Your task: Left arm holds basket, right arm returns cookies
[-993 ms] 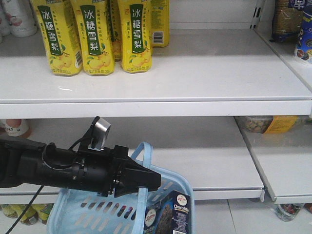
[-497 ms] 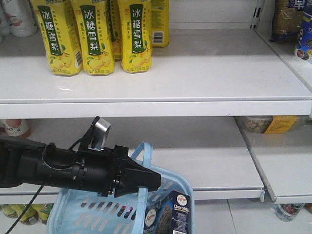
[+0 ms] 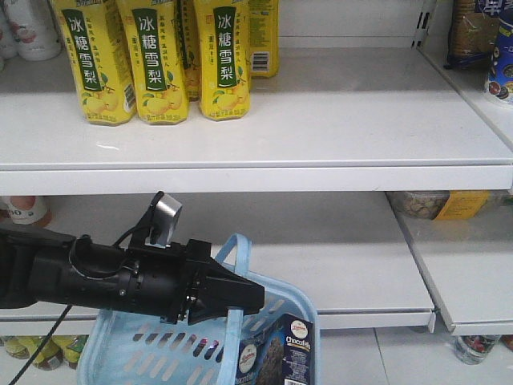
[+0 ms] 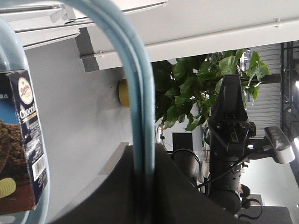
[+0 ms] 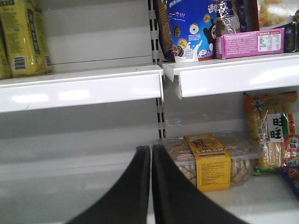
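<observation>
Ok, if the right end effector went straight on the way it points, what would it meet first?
Probably the grey back panel of the lower shelf, just left of the slotted upright. The clear snack tub sits slightly right of the line from the right end effector; depth is unclear.

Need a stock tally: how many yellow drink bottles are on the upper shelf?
4 yellow drink bottles: three in the front row, one behind the rightmost. Others may be hidden behind.

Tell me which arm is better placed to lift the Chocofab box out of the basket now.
Right. The left gripper is shut on the basket handle, holding it up. The right gripper is closed, holds nothing and faces the shelves, so it looks free to fetch the Chocofab box.
</observation>
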